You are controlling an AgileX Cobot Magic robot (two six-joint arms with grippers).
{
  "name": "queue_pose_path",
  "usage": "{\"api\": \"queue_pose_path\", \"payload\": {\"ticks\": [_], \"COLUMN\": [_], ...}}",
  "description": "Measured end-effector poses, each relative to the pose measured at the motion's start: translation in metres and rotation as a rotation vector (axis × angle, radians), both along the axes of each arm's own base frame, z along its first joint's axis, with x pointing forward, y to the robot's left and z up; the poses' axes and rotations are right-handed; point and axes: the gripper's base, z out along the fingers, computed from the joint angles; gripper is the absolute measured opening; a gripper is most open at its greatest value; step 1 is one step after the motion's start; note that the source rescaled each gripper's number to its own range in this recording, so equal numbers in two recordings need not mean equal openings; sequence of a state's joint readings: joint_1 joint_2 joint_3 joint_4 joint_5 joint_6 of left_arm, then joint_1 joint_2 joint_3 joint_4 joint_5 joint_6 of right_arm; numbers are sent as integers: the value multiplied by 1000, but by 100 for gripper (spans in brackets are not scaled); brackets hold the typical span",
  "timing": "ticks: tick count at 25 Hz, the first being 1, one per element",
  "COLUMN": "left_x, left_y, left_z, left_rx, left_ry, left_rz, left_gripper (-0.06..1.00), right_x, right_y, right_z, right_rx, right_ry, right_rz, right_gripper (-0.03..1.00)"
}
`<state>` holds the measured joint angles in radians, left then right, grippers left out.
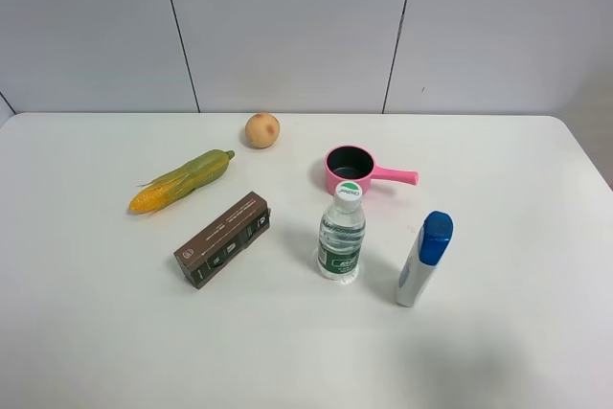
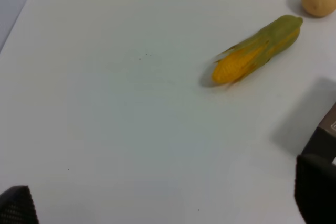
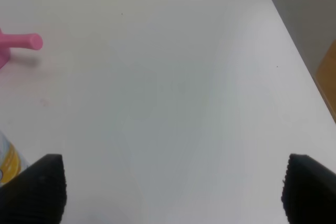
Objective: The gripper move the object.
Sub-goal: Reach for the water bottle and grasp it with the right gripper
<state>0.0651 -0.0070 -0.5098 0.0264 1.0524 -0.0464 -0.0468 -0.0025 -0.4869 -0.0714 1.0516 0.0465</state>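
Standing upright, water bottle [image 1: 342,237], cap [image 1: 349,190] up, left hand [image 2: 167,198], right hand [image 3: 173,188], both spread wide, empty

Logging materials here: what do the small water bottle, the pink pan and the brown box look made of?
Water bottle: clear glossy plastic, see-through body, green printed label, white cap. Pink pan: plastic or coated metal, hard to say; smooth pink outside, dark inside. Brown box: likely printed cardboard, matte, sharp edges.
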Motion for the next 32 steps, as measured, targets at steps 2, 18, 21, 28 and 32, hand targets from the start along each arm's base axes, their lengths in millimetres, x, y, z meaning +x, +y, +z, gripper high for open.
{"api": "queue_pose_path", "payload": {"ticks": [2, 18, 21, 28, 32], "left_x": [0, 0, 0, 0, 0], "left_y": [0, 0, 0, 0, 0], "left_z": [0, 0, 0, 0, 0], "left_rx": [0, 0, 0, 0, 0], "left_ry": [0, 0, 0, 0, 0], "left_rz": [0, 0, 0, 0, 0], "left_gripper": [100, 100, 100, 100, 100], "right_x": [0, 55, 69, 90, 97], "right_y": [0, 14, 16, 21, 21], "right_z": [0, 22, 29, 22, 17], "right_rx": [0, -15, -34, -19, -17], "right_ry": [0, 262, 306, 435, 498], "right_rz": [0, 247, 296, 396, 425], "right_gripper": [75, 75, 75, 75, 75]}}
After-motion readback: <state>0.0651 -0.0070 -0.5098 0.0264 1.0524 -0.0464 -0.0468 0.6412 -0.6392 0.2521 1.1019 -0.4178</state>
